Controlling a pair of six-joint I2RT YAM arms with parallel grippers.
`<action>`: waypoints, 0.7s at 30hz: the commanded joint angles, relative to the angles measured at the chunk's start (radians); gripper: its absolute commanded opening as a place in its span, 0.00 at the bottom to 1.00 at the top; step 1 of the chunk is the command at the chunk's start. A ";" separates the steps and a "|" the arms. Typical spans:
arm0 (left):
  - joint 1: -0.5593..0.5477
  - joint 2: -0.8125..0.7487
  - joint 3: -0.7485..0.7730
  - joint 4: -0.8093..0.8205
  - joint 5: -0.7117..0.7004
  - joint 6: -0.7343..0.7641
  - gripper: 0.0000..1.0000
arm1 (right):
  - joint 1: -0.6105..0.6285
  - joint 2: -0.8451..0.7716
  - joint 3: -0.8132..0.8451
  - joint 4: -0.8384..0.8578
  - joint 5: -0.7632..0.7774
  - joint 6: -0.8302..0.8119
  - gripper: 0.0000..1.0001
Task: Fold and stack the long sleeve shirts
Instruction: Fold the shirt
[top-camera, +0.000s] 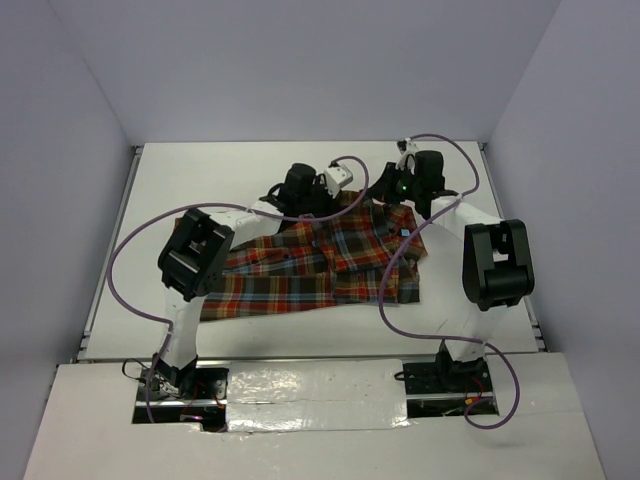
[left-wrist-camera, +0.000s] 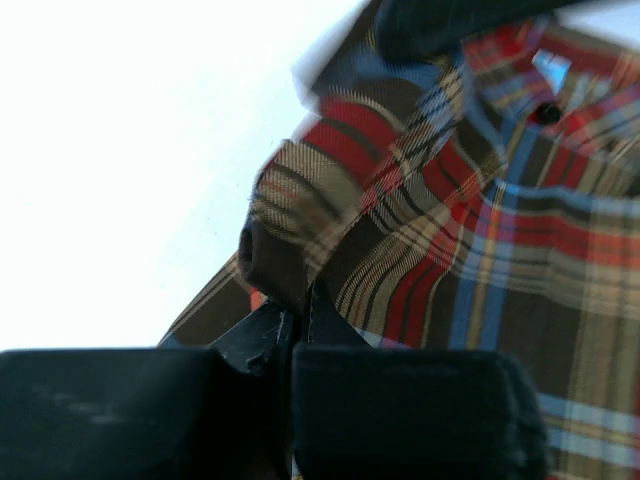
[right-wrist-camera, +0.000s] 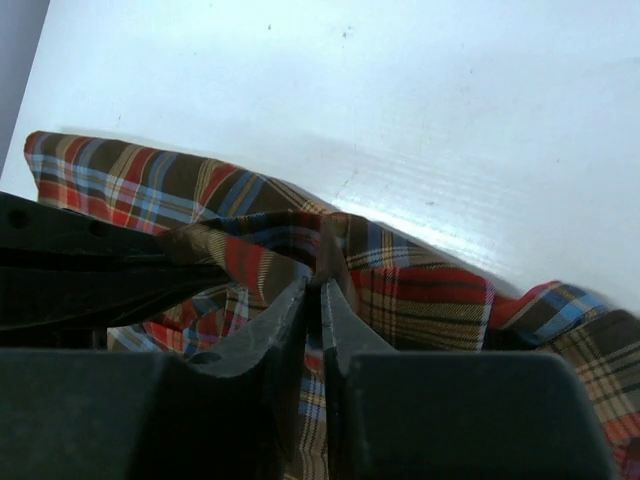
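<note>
The plaid long sleeve shirt (top-camera: 300, 270) lies spread across the middle of the white table, its collar end toward the right. My left gripper (top-camera: 288, 208) is at the shirt's far edge, near the middle. In the left wrist view that gripper (left-wrist-camera: 297, 305) is shut on a bunched fold of the shirt (left-wrist-camera: 520, 250), lifted off the table. My right gripper (top-camera: 398, 205) is at the far right edge. Its fingers (right-wrist-camera: 320, 290) stand with only a thin slit between them, and a raised ridge of the shirt (right-wrist-camera: 420, 300) is pinched at the tips.
A purple cable (top-camera: 385, 290) from the right arm hangs over the shirt's right side. Another loops left of the left arm (top-camera: 118, 270). The white table (top-camera: 200, 170) ends at metal rails left and right. Grey walls enclose it.
</note>
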 joint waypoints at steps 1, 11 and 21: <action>0.019 0.003 -0.060 0.062 0.009 0.100 0.00 | -0.010 -0.013 -0.031 0.136 -0.028 -0.029 0.20; -0.002 -0.088 -0.285 0.344 0.184 0.430 0.00 | -0.010 -0.205 -0.250 0.078 -0.093 -0.032 0.38; -0.038 -0.112 -0.354 0.432 0.258 0.675 0.00 | -0.011 -0.411 -0.347 0.025 -0.051 -0.024 0.46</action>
